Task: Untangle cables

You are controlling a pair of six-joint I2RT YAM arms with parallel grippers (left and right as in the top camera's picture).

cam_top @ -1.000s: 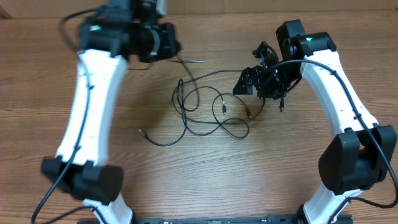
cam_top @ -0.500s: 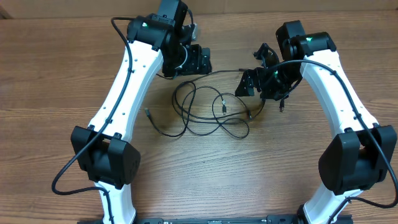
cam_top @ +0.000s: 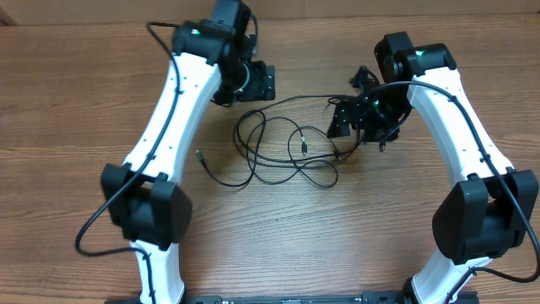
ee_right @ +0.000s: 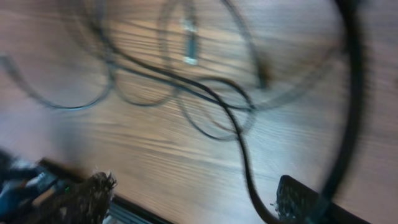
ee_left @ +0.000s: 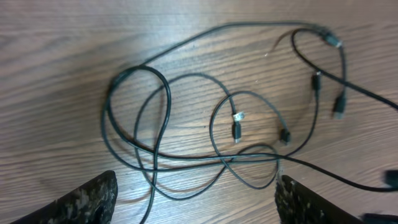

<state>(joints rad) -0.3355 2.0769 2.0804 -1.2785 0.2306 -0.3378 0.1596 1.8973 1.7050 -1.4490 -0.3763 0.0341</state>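
Overhead view, 12 o'clock taken as the far edge. The cables (cam_top: pixel 285 162) lie flat on the wooden surface (cam_top: pixel 67 127) at mid-field, between the 2 tools, as 1 loose tangle of thin black cords. The tangle's long axis runs from 9 o'clock to 3 o'clock. Its larger loops bunch at the 9 o'clock side. 1 strand leaves the top of those loops and runs toward 2 o'clock, reaching the right tool (cam_top: pixel 350 118). A free end with a small plug (cam_top: pixel 200 154) lies at the tangle's 9 o'clock edge, pointing to about 11 o'clock. The left tool (cam_top: pixel 261 84) hangs at the tangle's 11 o'clock. In the left wrist view its fingers (ee_left: pixel 93 200) stand wide apart, released, with nothing between them. The tangle shows beyond them, with a short plug (ee_left: pixel 237 132) near its middle, long axis 12 to 6 o'clock. The right tool sits at the tangle's 3 o'clock end. The right wrist view is blurred. Its fingers (ee_right: pixel 87 199) stand wide apart, released. Whether any cord touches them cannot be told.
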